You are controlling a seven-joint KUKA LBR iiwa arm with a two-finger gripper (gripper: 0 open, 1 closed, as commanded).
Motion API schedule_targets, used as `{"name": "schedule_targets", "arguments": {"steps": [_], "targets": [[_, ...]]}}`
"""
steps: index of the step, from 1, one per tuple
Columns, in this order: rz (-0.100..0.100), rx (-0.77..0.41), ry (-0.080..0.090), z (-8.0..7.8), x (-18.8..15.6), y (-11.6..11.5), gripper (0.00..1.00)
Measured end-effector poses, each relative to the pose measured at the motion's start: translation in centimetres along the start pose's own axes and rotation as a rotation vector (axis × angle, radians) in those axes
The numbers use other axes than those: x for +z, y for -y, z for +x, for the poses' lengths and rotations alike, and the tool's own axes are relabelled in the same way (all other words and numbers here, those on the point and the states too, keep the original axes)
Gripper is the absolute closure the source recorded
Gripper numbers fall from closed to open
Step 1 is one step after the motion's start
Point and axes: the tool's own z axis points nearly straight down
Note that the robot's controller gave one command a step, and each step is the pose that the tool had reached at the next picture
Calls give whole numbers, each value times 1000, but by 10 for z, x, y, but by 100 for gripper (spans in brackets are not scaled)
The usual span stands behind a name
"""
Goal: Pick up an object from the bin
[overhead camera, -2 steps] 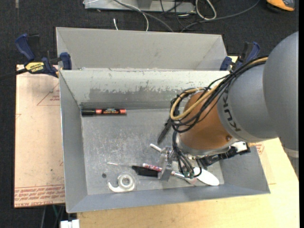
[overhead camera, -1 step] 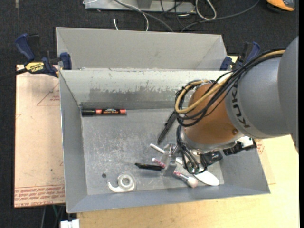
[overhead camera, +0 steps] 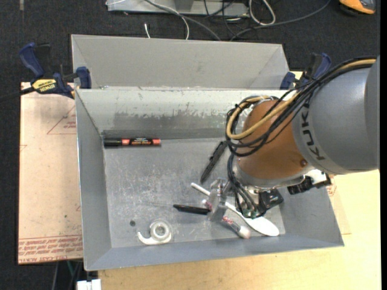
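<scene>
My gripper (overhead camera: pixel 216 202) is low in the bin's front middle, under the orange wrist cover. Just left of it lies a thin black pen-like stick (overhead camera: pixel 190 209), its right end reaching the gripper's metal parts. A small pinkish tube (overhead camera: pixel 234 226) lies just below the gripper near the front wall. Beside that tube rests a white spoon-shaped piece (overhead camera: pixel 264 225). A dark, slim black object (overhead camera: pixel 211 161) lies slanted just above the gripper. Whether anything is held is hidden.
A black marker with a red label (overhead camera: pixel 132 141) lies along the back wall at the left. A white ring-shaped piece (overhead camera: pixel 156 232) sits in the front left corner. The arm covers the bin's right side.
</scene>
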Motion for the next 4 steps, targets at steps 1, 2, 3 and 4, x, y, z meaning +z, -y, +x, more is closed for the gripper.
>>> {"name": "schedule_targets", "arguments": {"steps": [1,2,3,4], "targets": [[-1,0,3,-1,-10,0,100],[-2,1,3,-1,-17,-1,100],[-2,1,3,-1,-37,-1,100],[-3,1,3,-1,-46,-1,100]]}}
